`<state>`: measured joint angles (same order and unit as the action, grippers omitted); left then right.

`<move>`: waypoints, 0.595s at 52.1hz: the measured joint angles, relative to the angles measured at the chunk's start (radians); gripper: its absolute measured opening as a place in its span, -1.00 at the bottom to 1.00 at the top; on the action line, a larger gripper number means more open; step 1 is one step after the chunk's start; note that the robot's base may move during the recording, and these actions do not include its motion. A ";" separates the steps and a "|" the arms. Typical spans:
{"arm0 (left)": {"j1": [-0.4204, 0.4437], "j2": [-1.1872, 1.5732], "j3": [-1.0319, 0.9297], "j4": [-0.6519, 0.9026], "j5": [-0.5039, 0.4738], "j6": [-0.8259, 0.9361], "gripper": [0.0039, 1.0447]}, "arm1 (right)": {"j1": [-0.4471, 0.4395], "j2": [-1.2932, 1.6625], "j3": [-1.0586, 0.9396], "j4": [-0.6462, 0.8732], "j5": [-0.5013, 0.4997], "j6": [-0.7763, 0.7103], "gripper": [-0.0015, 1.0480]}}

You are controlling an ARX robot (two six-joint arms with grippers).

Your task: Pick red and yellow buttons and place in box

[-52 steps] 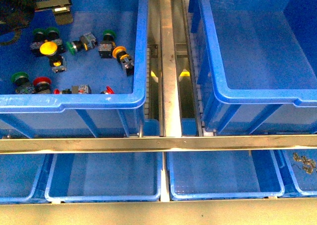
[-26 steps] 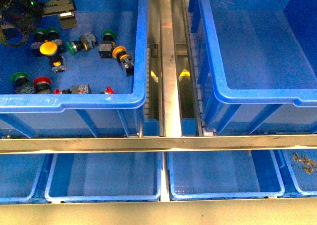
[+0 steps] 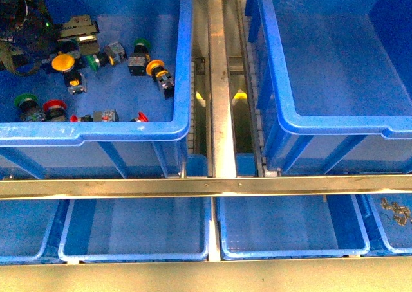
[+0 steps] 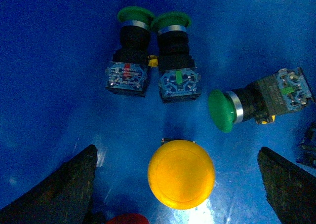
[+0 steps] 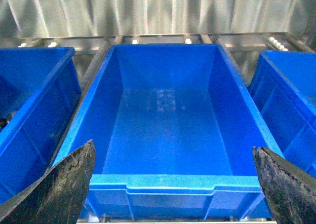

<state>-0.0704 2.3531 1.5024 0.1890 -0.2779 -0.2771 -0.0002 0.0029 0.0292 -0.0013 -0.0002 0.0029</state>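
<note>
In the left blue bin (image 3: 183,73), my left hand (image 4: 176,155) hangs spread over a yellow button (image 4: 181,173) beside green buttons (image 4: 170,22); red buttons (image 3: 55,105) lie nearer the front wall. My right hand (image 5: 174,150), spread too, faces a second blue bin (image 5: 168,182).

Left box (image 3: 96,132): holds the buttons (image 3: 63,62), scattered on its floor, mostly toward the left.
Rail (image 3: 217,80): between both boxes.
Right box (image 3: 335,126): right of the rail.
Lower bins (image 3: 135,250): in front, below the crossbar (image 3: 206,186).
</note>
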 joint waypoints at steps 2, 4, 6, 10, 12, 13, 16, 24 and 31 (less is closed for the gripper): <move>0.000 0.003 0.003 0.000 0.000 0.000 0.85 | 0.000 0.000 0.000 0.000 0.000 0.000 0.86; 0.000 0.007 0.007 -0.001 0.000 0.000 0.85 | 0.000 0.000 0.000 0.000 0.000 0.000 0.86; 0.000 0.010 0.008 -0.003 0.000 0.000 0.85 | 0.000 0.000 0.000 0.000 0.000 0.000 0.86; 0.000 0.016 0.011 -0.006 0.001 0.000 0.85 | 0.000 0.000 0.000 0.000 0.000 0.000 0.86; 0.000 0.020 0.014 -0.006 0.001 0.001 0.85 | 0.000 0.000 0.000 0.000 0.000 0.000 0.86; 0.000 0.021 0.015 -0.006 0.001 0.001 0.85 | 0.000 0.000 0.000 0.000 0.000 0.000 0.86; 0.000 0.025 0.016 -0.008 0.006 0.002 0.85 | 0.000 0.000 0.000 0.000 0.000 0.000 0.86; 0.000 0.034 0.018 -0.012 0.010 0.003 0.85 | 0.000 0.000 0.000 0.000 0.000 0.000 0.86; 0.000 0.038 0.018 -0.013 0.009 0.007 0.85 | 0.000 0.000 0.000 0.000 0.000 0.000 0.86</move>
<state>-0.0700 2.3913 1.5204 0.1764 -0.2691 -0.2703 -0.0002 0.0029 0.0292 -0.0013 -0.0002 0.0029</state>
